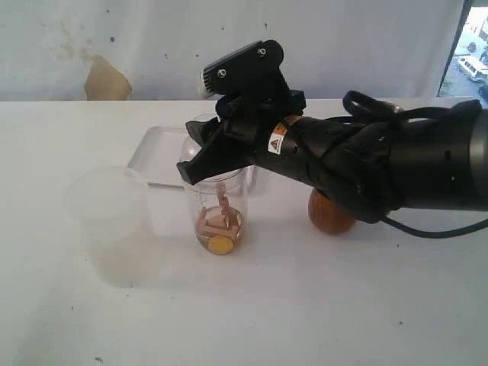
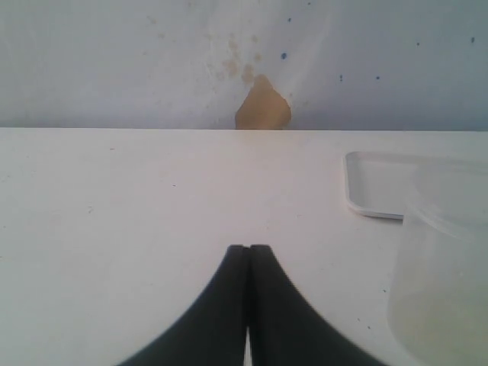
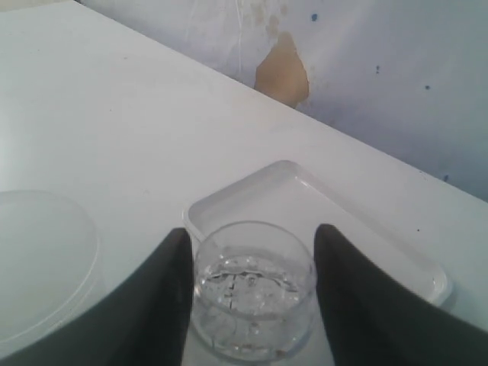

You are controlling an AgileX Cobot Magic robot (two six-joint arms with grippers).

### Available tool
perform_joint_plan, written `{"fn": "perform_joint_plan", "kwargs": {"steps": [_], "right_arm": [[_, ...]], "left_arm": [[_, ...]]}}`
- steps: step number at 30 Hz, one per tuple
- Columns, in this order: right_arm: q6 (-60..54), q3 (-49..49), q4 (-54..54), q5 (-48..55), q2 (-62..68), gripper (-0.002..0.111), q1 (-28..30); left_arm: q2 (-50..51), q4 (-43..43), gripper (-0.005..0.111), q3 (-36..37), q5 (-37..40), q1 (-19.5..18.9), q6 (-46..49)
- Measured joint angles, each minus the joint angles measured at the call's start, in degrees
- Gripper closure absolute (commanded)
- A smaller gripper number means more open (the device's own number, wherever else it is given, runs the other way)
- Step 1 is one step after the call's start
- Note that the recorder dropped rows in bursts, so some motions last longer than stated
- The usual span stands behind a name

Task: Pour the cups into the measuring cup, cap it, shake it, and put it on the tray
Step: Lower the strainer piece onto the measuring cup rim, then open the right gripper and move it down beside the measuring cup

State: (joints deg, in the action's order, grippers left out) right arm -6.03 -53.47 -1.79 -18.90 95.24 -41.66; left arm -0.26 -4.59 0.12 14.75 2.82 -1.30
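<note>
the tall clear graduated plastic measuring cup (image 3: 252,293) stands upright on the white counter (image 1: 305,305) just before the flat white tray (image 3: 305,198), its rim squarely between the right jaws, which are spread and flank it (whether they pinch it i cannot tell), while the left jaws, pressed together, lie farther off.

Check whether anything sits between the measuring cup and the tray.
Nothing visible does. The tray lies just behind the measuring cup; the frosted cup stands off to one side, the wooden cup to the other.
</note>
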Motion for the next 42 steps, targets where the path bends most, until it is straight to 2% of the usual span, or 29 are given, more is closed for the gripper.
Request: {"fn": "perform_joint_plan", "kwargs": {"steps": [12, 15, 17, 19, 24, 27, 35, 42], "right_arm": [[0.0, 3.4, 0.0, -6.3, -0.1, 0.108, 0.0], [0.0, 3.4, 0.0, -6.8, 0.0, 0.104, 0.0], [0.0, 3.4, 0.0, -6.9, 0.0, 0.095, 0.0], [0.0, 3.4, 0.0, -6.9, 0.0, 0.081, 0.0], [0.2, 3.4, 0.0, -6.1, 0.1, 0.034, 0.0], [0.1, 3.9, -0.1, -5.2, 0.7, 0.020, 0.0], [0.1, 4.3, -0.1, -2.1, 0.4, 0.020, 0.0], [0.1, 4.0, -0.1, 0.7, -5.7, 0.020, 0.0]], "left_arm": [[0.0, 0.0, 0.003, 0.0, 0.0, 0.0, 0.0], [0.0, 0.0, 0.003, 0.0, 0.0, 0.0, 0.0], [0.0, 0.0, 0.003, 0.0, 0.0, 0.0, 0.0], [0.0, 0.0, 0.003, 0.0, 0.0, 0.0, 0.0], [0.0, 0.0, 0.003, 0.0, 0.0, 0.0, 0.0], [0.0, 0.0, 0.003, 0.0, 0.0, 0.0, 0.0], [0.0, 0.0, 0.003, 0.0, 0.0, 0.0, 0.0], [0.0, 0.0, 0.003, 0.0, 0.0, 0.0, 0.0]]}}
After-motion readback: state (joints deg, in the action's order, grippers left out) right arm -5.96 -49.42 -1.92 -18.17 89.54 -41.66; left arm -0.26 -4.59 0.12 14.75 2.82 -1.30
